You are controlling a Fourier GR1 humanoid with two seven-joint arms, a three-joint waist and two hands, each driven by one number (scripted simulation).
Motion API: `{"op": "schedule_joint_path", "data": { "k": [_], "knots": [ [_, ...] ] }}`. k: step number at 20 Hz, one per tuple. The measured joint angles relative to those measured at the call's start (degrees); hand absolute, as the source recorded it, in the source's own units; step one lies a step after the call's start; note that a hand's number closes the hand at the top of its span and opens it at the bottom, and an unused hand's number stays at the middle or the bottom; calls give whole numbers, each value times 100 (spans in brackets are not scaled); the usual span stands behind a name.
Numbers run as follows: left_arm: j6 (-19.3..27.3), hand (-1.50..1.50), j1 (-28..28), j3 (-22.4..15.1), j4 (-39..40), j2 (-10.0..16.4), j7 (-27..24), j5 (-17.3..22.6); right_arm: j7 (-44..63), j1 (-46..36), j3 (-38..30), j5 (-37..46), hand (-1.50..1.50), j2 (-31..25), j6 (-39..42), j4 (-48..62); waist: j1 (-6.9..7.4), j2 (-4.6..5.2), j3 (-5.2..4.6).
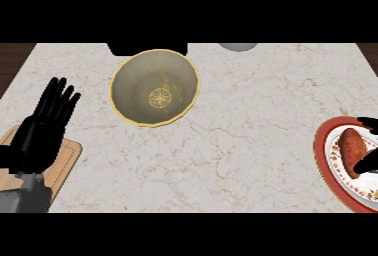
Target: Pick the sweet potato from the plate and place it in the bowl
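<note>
**Right robot hand (367, 162) at sweet potato (351, 146)**

The sweet potato lies on the red-rimmed plate (322, 150) at the desk's (244, 140) right edge. The hand overlaps its near end; closure cannot be told. The bowl (133, 95) stands well apart, leftward. The left robot hand (37, 137) rests open over a wooden board (66, 160).

My left hand (37, 135) black, long slim fingers (59, 100); forearm (22, 199) grey, boxy; my right hand (367, 162) black too.
</note>
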Motion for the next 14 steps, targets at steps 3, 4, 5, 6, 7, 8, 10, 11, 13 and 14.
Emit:
{"op": "schedule_joint_path", "data": {
  "k": [3, 4, 5, 6, 7, 8, 10, 11, 13, 14],
  "knots": [
    [-33, 0, -11, 38, -18, -51, 51, -59, -105, -111, -38, 234, 150, 161, 4, 230, 0, -1, -2],
    [-60, 0, -14, 61, -45, -51, 98, -41, -228, -171, -62, 324, 150, 147, 27, 379, 6, -6, -13],
    [-55, 0, -20, 56, -53, -73, 103, -69, -335, -260, -41, 434, 150, 137, 54, 523, 9, -8, -21],
    [-86, 0, 22, 63, -14, -98, 22, -88, -523, -248, 3, 531, 150, 80, 101, 555, 14, -10, -27],
    [-65, 0, 12, 47, -11, -125, 26, -123, -643, -291, 54, 631, 150, 46, 148, 588, 14, -10, -29],
    [-56, 0, 23, 33, -38, -151, 33, -140, -741, -265, 120, 727, 150, 39, 163, 534, 10, -13, -32],
    [-110, 0, 57, 99, -60, -121, 48, -106, -971, -233, 207, 920, 150, 13, 154, 524, 10, -16, -35],
    [-92, 0, 10, 111, -22, -135, 48, -130, -1074, -306, 248, 1040, 150, 31, 134, 626, 11, -15, -37],
    [-138, 0, 34, 128, -53, -132, 101, -122, -1179, -456, 272, 1200, 150, 42, 173, 741, 12, -12, -32],
    [-167, 0, 81, 153, -100, -132, 117, -109, -1265, -432, 278, 1278, 150, 53, 158, 737, 12, -14, -32]
  ]
}}
